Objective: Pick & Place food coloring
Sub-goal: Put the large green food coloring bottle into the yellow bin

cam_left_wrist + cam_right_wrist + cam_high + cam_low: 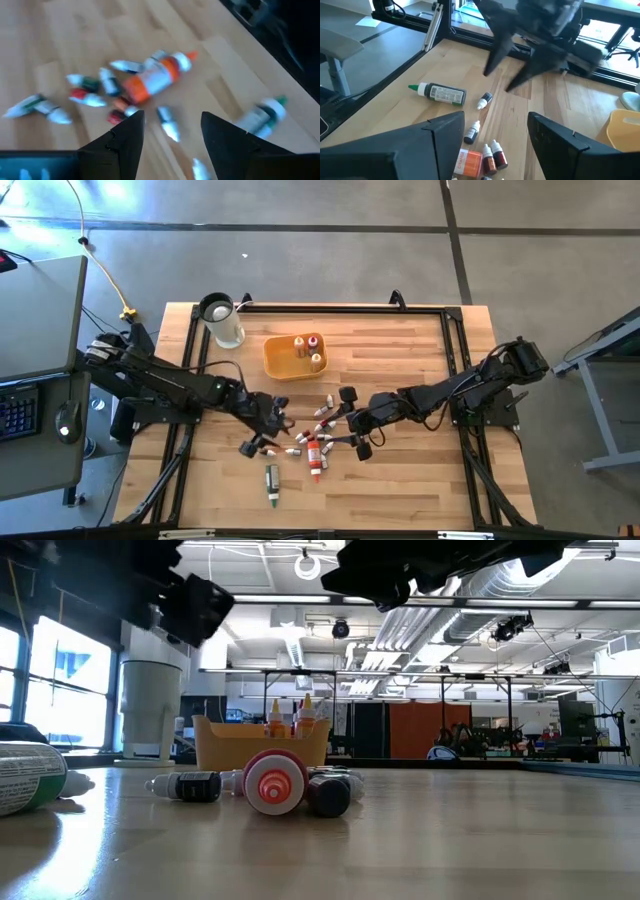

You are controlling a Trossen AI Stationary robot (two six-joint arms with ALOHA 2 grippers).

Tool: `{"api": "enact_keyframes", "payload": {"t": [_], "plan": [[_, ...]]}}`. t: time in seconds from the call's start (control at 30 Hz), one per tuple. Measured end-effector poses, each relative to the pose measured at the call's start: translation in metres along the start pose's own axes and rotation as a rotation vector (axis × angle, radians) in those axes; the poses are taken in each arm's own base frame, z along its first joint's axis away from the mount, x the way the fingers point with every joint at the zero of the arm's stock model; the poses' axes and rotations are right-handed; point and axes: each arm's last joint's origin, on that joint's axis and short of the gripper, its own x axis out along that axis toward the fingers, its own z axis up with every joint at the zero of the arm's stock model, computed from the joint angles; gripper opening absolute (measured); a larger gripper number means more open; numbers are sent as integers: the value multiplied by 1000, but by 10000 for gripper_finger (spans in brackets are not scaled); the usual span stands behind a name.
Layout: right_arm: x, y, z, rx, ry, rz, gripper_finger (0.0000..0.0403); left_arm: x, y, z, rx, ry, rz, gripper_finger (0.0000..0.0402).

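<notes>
Dark left pincer (262,442) spread, empty, hovering just beside orange bottle (314,452); right pincer (352,432) spread, empty, on bottle's other side; food coloring (300,438) strewn around orange bottle on desk (420,480), three more in tray (272,360); likely light, stiff, slick, prone to roll; pinch across body, not cap.

Centre frame: red-capped bottle (274,782) lying on the desk (420,840), cap toward camera, dark bottles (328,793) beside it; yellow-orange tray (225,743) behind, white jug (150,710) at left
</notes>
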Motion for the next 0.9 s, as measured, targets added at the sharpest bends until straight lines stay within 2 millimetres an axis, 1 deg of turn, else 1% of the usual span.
{"api": "enact_keyframes", "payload": {"t": [0.1, 0.27, 0.3, 0.37, 0.43, 0.53, 0.7, 0.77, 0.83, 0.9], "plan": [[0, 0, 0, 0, 0, 0, 213, -5, -11, 6, 54, 83, -19, 193], [0, 0, 0, 0, 1, 1, 213, -20, -30, 21, 84, 307, 42, 193], [0, 0, 0, 0, 1, 1, 213, -23, -33, 25, 82, 320, 35, 193], [0, 0, -1, 0, 6, 1, 213, -22, -40, 35, 90, 279, 1, 193], [0, 0, -1, 0, 11, 3, 213, -18, -49, 35, 108, 282, -56, 193], [0, 0, -3, -1, 30, 5, 213, -5, -62, 36, 150, 283, -116, 193], [0, 1, -5, -1, 47, 8, 213, 21, -81, 26, 253, 361, -168, 193], [0, 1, -5, -1, 48, 8, 213, 33, -86, 26, 279, 344, -180, 193], [0, 1, -5, -2, 48, 8, 213, 41, -90, 25, 319, 343, -193, 193], [0, 1, -5, -6, 51, 8, 213, 49, -93, 27, 352, 298, -198, 193]]}}
